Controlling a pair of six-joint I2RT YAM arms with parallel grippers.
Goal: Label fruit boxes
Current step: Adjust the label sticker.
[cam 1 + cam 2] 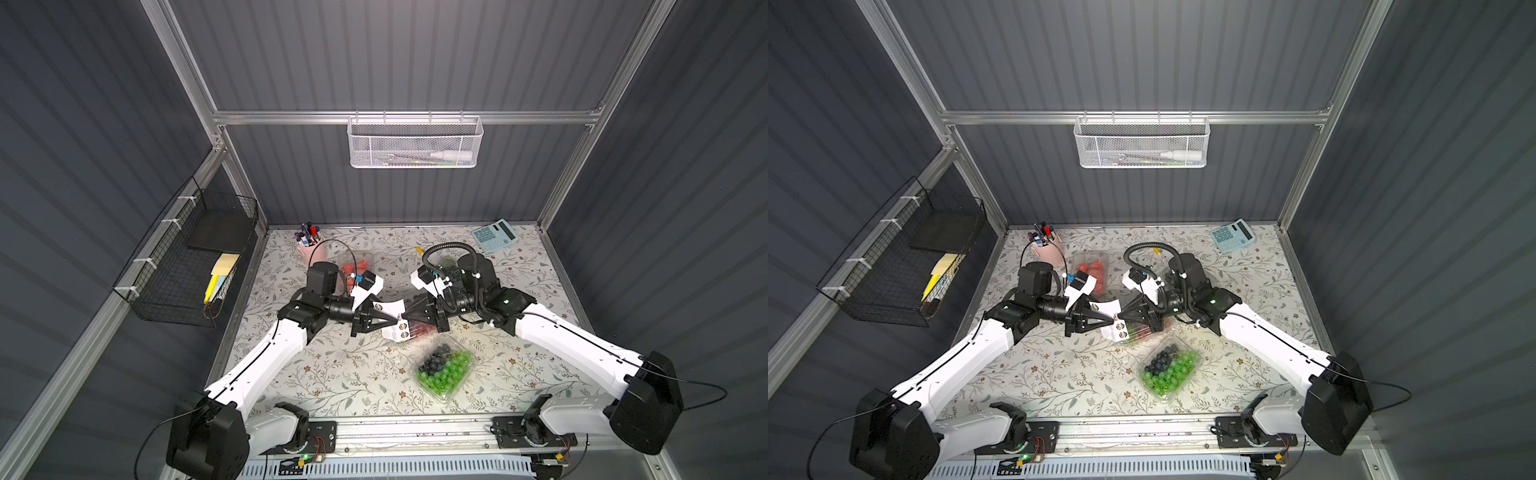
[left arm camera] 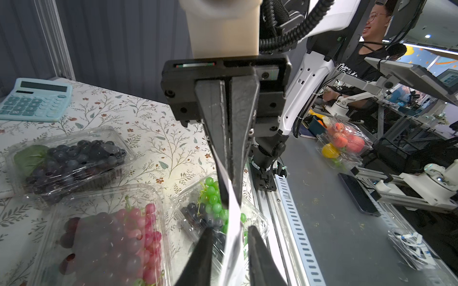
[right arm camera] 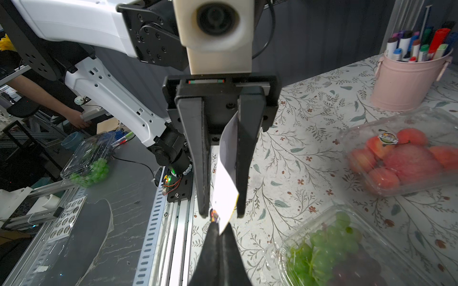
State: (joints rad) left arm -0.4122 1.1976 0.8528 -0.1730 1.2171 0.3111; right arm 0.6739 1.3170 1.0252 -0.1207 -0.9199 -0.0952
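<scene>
Right claw [image 2: 231, 195] is pinching the sticker sheet [image 3: 224, 190]; left claw [image 3: 222, 214] is gaping around it. Fruit boxes [image 1: 445, 368] are looking light, flimsy, slippery; rims seem safest.

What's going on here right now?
Both arms meet above the table with the sticker sheet between them. The right pincer is shut on the sheet's edge. The left pincer is open, its fingers either side of the sheet. On the table lie the peach box, blueberry box, grape box and grape-and-berry box. The peach box already carries a round sticker.
</scene>
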